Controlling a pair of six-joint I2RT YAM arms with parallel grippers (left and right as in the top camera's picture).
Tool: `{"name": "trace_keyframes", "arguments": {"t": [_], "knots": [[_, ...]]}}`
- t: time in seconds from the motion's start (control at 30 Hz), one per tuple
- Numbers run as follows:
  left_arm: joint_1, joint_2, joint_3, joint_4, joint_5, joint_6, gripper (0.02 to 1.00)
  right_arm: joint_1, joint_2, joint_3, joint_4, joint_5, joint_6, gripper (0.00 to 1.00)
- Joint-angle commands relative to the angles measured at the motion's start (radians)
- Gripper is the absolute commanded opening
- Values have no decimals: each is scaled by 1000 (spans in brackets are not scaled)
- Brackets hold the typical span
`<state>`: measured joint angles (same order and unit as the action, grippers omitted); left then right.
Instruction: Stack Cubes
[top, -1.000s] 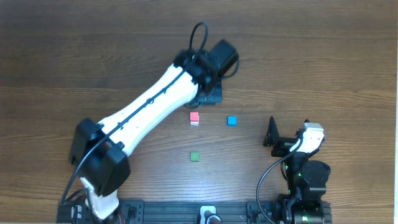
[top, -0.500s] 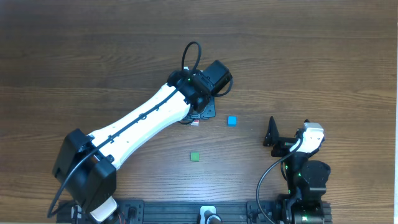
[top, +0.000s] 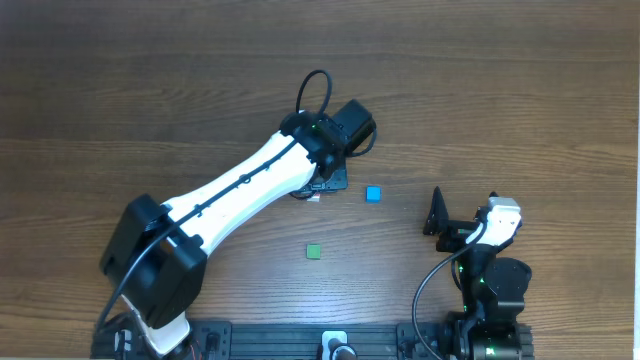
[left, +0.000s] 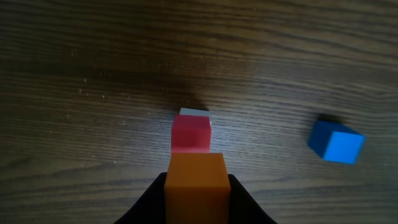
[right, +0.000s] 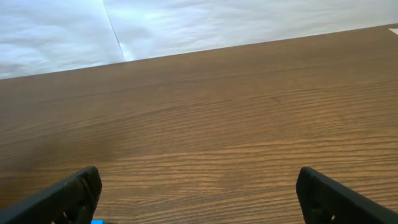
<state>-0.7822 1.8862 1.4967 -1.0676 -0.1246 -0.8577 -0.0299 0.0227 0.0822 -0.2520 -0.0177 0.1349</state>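
Observation:
My left gripper (left: 196, 202) is shut on an orange cube (left: 196, 186). It hangs just beside and above a red cube (left: 191, 134), which sits on a white cube (left: 194, 112). In the top view the left gripper (top: 325, 180) covers most of that stack (top: 314, 197). A blue cube (left: 336, 141) lies apart on the table, right of the stack in the top view (top: 373, 193). A green cube (top: 314, 252) rests nearer the arm bases. My right gripper (top: 437, 213) stands open low at the right, nothing between its fingers (right: 68, 193).
The wooden table (top: 520, 110) stretches bare around the cubes. White sheeting (right: 186, 25) runs along the table's far edge in the right wrist view. The arm bases and a black rail (top: 330, 340) line the near edge.
My left arm has drawn back toward the red-and-white stack with the orange cube and now covers it in the top view. The right arm has stayed still.

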Motion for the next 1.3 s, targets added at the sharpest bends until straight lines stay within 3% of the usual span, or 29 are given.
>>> {"name": "trace_keyframes", "arguments": {"t": [0.03, 1.3], "knots": [[8, 23, -8, 1, -15, -15, 42, 5, 0, -1, -16, -11, -2, 991], [30, 80, -8, 6, 3, -32, 42, 5, 0, -1, -16, -11, -2, 991]]}}
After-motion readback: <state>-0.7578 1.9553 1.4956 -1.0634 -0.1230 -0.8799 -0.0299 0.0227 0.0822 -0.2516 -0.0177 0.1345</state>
